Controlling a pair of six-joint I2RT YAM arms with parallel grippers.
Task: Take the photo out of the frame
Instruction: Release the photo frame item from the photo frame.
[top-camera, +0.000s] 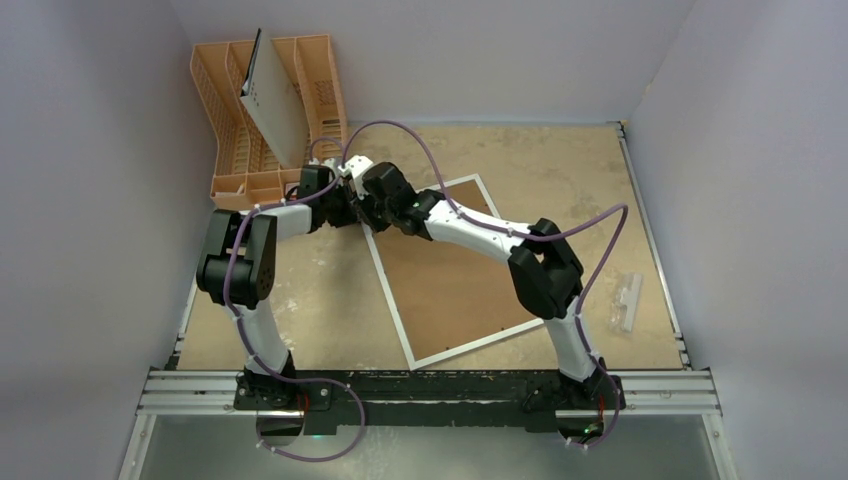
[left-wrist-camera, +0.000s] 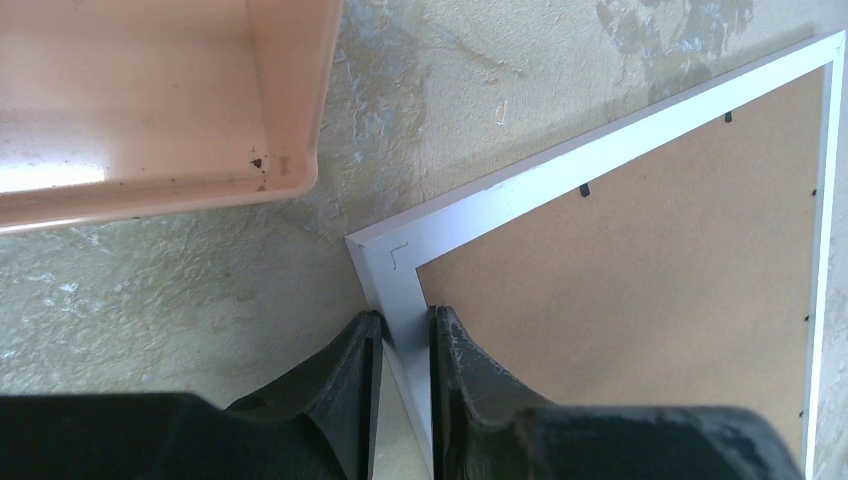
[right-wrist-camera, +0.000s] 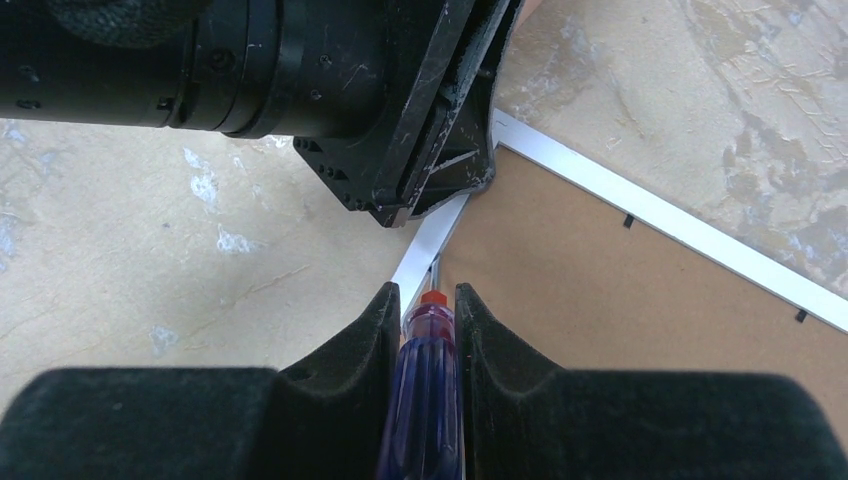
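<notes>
1. The large flat rectangular picture frame with a narrow white border and brown fibreboard back (top-camera: 455, 285) lies back-up on the table, turned at an angle, near the middle of the surface. The photo is not visible in any view.
2. Small black tabs (left-wrist-camera: 585, 188) sit along the inner edge of the border.
3. The left gripper (left-wrist-camera: 405, 325) is at the frame's far-left corner. Its fingers are nearly closed and pinch the white border strip between them, one outside the frame and one over the brown back.
4. The right gripper (right-wrist-camera: 425, 300) is just beside it, on the near side along the same left border. Its fingers are clamped on a screwdriver with a translucent blue-purple handle and red collar (right-wrist-camera: 425, 380). The tip points at the inner edge of the border.
5. The mottled tan table (top-camera: 560, 170) carries everything.
6. An orange plastic rack (top-camera: 215, 100) stands at the far left, near the gripped corner but apart from it.
7. A grey-white board with small holes (top-camera: 272, 105) leans tilted in the rack.
8. A small clear plastic piece (top-camera: 628, 300) lies at the right, well apart from the frame.
</notes>
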